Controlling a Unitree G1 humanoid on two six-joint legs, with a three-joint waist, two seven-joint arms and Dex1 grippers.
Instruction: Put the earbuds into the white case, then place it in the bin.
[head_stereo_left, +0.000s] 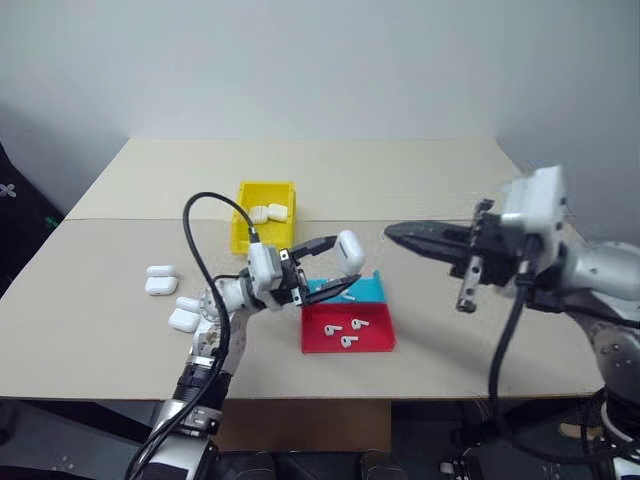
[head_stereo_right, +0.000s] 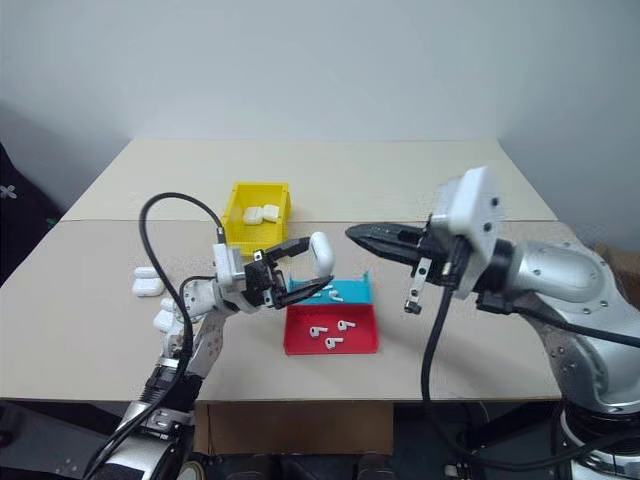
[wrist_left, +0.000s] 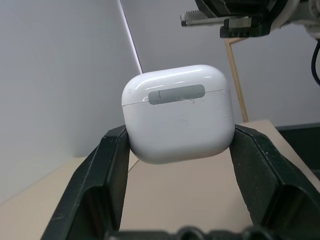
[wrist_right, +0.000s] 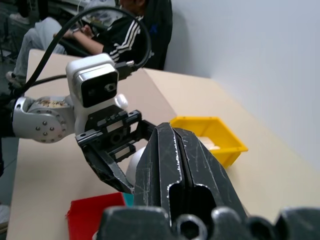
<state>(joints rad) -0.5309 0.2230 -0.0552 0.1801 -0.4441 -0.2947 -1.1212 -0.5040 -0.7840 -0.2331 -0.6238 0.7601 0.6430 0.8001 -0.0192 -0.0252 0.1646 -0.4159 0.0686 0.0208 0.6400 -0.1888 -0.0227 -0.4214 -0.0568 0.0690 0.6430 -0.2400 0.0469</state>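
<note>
The white case (head_stereo_left: 349, 252), lid closed, is clamped between the black fingers of my left gripper (head_stereo_left: 342, 266) and hangs above the teal tray. The left wrist view shows the case (wrist_left: 177, 120) seated between both fingers (wrist_left: 112, 170). My right gripper (head_stereo_left: 392, 233) is shut with nothing in it. It points level toward the case from the right, a short gap away. Three earbuds (head_stereo_left: 347, 331) lie in the red tray (head_stereo_left: 380, 343). More earbuds lie in the teal tray (head_stereo_left: 372, 291). The yellow bin (head_stereo_left: 240, 232) stands behind my left hand and holds two white cases (head_stereo_left: 268, 212).
Several spare white cases (head_stereo_left: 160, 278) lie on the table left of my left arm. The red and teal trays sit one behind the other near the table's front edge. A seated person (wrist_right: 100, 30) shows beyond the table in the right wrist view.
</note>
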